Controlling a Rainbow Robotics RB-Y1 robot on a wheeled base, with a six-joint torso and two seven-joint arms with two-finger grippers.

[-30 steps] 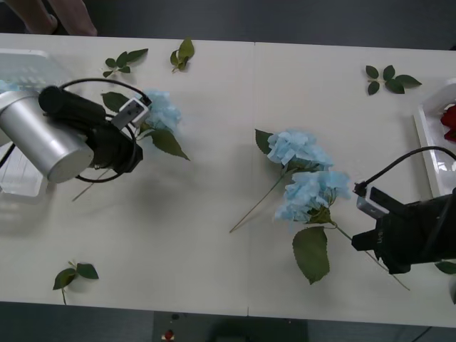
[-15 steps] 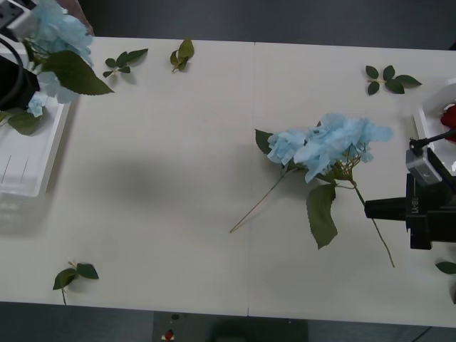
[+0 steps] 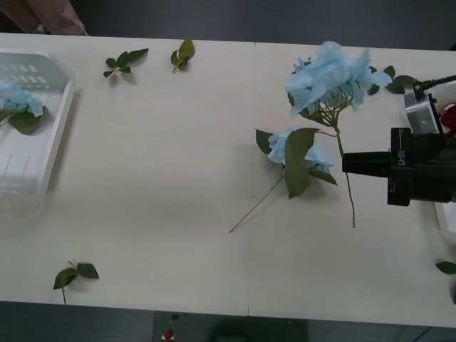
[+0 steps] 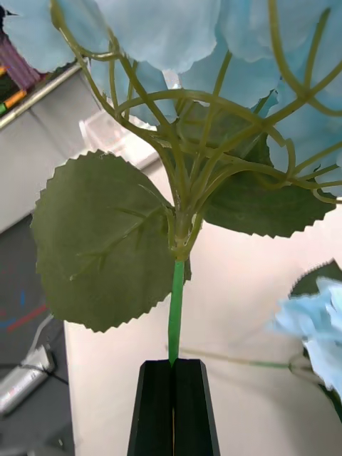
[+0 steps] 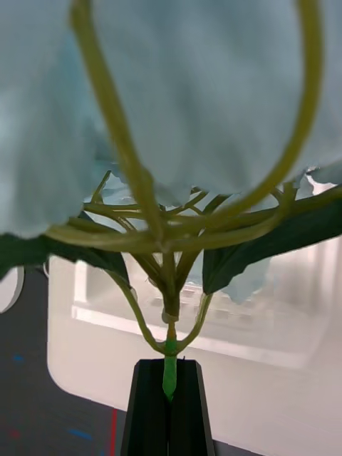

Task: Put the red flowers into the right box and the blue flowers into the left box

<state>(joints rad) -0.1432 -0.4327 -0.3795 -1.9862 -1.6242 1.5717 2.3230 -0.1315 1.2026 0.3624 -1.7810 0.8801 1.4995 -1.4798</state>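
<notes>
Your white table point(image 3: 178, 178) spans the front view. At its far left edge sits the left box point(image 3: 53, 153), a shallow white tray, with a blue flower head point(image 3: 18, 96) and a leaf lying inside near its far end. At the right edge you see part of the right box point(image 3: 447, 217), with a bit of red flower point(image 3: 449, 114) showing behind the arm. Your right gripper point(image 3: 345, 162) has its black fingers clamped on the stem of a blue flower point(image 3: 331, 75), lifted above the table; its stem runs roughly front to back, head pointing away from you, cut end toward you. Another blue flower point(image 3: 310, 153) lies on the table beneath it, stem slanting toward your near left. In the left wrist view, the left gripper point(image 5: 169, 370) pinches a blue flower stem point(image 5: 169, 356) upright, head up, over what is probably the left box. Loose leaf sprigs point(image 3: 75, 274) dot the table.
</notes>
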